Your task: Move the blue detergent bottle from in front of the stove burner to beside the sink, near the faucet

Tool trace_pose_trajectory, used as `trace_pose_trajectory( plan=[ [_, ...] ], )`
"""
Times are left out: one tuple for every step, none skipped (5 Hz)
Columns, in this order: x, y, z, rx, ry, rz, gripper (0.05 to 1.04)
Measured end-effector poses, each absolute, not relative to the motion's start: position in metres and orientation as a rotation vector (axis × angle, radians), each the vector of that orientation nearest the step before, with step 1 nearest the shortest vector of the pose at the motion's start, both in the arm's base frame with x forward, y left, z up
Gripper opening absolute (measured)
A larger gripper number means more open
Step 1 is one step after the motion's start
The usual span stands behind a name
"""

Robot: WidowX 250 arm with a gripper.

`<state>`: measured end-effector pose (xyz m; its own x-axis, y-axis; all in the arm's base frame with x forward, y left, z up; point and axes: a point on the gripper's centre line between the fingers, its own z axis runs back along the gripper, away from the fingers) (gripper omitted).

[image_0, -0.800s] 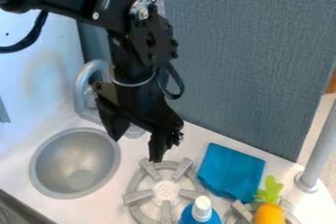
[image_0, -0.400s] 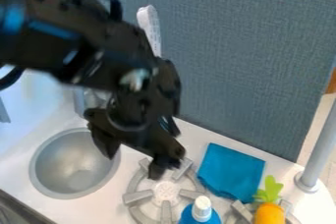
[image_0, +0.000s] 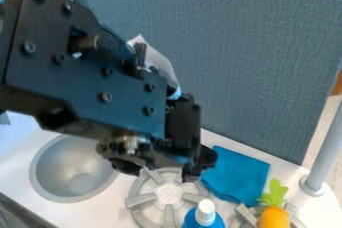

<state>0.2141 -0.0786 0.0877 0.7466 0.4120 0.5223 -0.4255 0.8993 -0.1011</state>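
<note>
Black claw, parted wide, hangs above far edge of burner, near blue cloth. Cloth lies spread on white counter, just right of burner. Round sink sits left of burner. Blue bottle, white cap up, stands at burner's near right side. Toy carrot, green top pointing away from camera, lies well right of burner, by second stove ring. Gray panel rises behind burner.
</note>
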Motion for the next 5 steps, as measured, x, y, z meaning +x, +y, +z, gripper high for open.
trace_pose_trajectory(
  plan=[
    [0.215,-0.083,0.081,-0.135,-0.611,0.651,1.001],
    [0.224,-0.083,0.077,-0.278,-0.625,0.806,1.001],
    [0.228,-0.082,0.066,-0.313,-0.572,0.957,1.001],
    [0.241,-0.090,0.062,-0.223,-0.410,1.092,1.001],
    [0.248,-0.098,0.059,-0.223,-0.290,1.169,1.001]
  ],
)
